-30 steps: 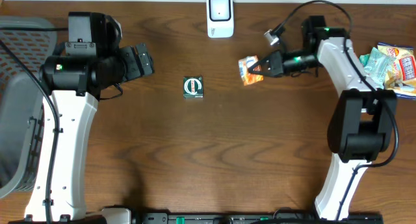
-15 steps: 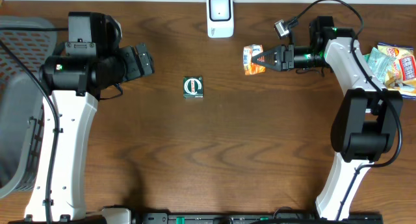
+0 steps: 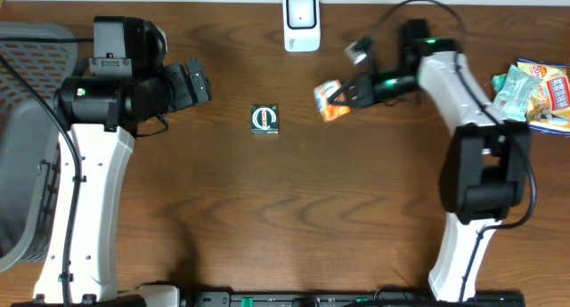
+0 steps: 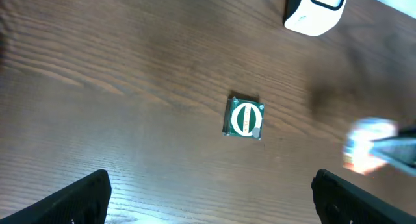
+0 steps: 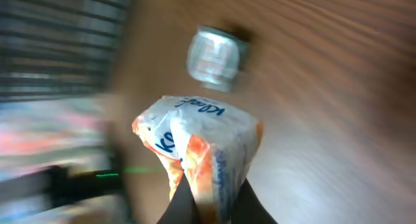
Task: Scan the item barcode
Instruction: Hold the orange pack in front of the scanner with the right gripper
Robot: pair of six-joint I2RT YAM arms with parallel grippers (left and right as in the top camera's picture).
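Observation:
An orange-and-white packet [image 3: 329,100] hangs just above the table, right of centre, with my right gripper [image 3: 349,93] shut on its end. Close up in the right wrist view, the packet [image 5: 201,146] is pinched between the two dark fingers of that gripper [image 5: 211,201]. The white barcode scanner [image 3: 301,22] stands at the table's far edge, up and to the left of the packet. My left gripper [image 3: 194,83] hovers at the left, open and empty; in the left wrist view its fingers frame the green packet, and the scanner [image 4: 315,13] and blurred packet [image 4: 367,143] show.
A small green square packet [image 3: 264,119] lies flat in the middle of the table, also visible as the green packet [image 4: 246,118] and as a blurred square [image 5: 214,58]. Several snack packets [image 3: 539,92] lie piled at the right edge. A grey basket [image 3: 27,120] stands at the left.
My right gripper has swung the packet first toward the far edge, then left and back down, ending further left than a second ago. The left arm has not moved.

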